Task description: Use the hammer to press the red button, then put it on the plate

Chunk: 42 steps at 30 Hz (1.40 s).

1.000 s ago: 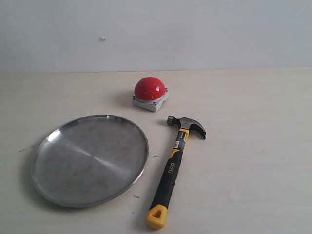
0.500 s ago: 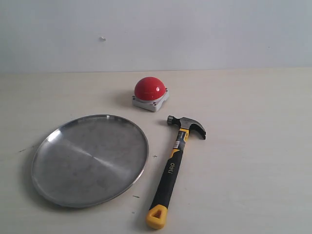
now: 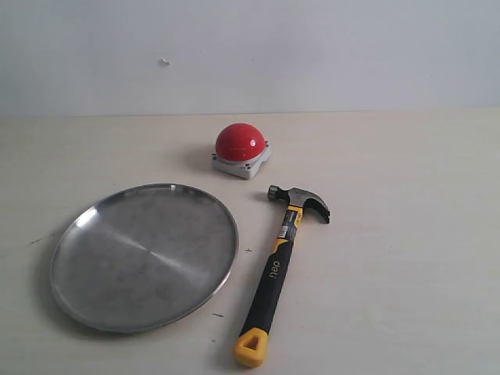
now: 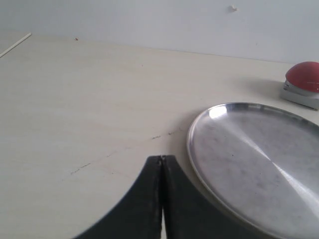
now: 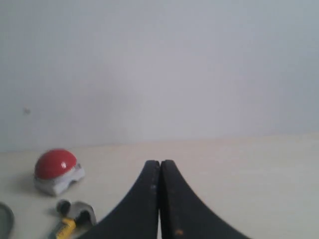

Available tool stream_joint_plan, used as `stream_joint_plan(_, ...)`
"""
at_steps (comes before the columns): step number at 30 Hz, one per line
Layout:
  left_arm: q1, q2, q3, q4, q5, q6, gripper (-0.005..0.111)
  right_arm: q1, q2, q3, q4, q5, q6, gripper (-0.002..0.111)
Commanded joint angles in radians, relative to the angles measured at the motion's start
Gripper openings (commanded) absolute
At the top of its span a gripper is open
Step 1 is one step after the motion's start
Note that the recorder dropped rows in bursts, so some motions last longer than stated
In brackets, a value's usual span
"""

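Hammer (image 3: 275, 266): lying flat on the table (image 3: 406, 297), lower middle of the exterior frame, just right of the plate (image 3: 144, 256), head pointing up toward the red button (image 3: 241, 143).
Writing: white lettering sitting on the black grip, reading "deli".
Left gripper (image 4: 161, 164): jaws pressing together, gripping nothing.
Right gripper (image 5: 160, 167): same deal, closed up and empty.

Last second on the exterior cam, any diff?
Nothing visibly changed. The hammer, red button and plate all lie exactly where they were, and no arm has entered the exterior view.
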Motion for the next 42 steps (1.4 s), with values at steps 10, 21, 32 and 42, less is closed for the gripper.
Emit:
stream_joint_plan(10, 0.003, -0.006, 0.001, 0.000, -0.004, -0.001, 0.000, -0.005, -0.005, 0.004, 0.198, -0.172, 0.140, 0.000)
stream_joint_plan(21, 0.003, -0.006, 0.001, 0.000, -0.004, -0.001, 0.000, -0.005, -0.005, 0.004, 0.202, -0.453, 0.128, 0.000)
stream_joint_plan(32, 0.003, -0.006, 0.001, 0.000, -0.004, -0.001, 0.000, -0.005, 0.121, -0.161, 0.566, -0.814, 0.054, 0.000)
stream_joint_plan(42, -0.001, -0.006, 0.001, 0.000, -0.004, -0.001, 0.000, -0.005, 0.687, -0.802, 0.603, -0.442, -0.393, 0.000)
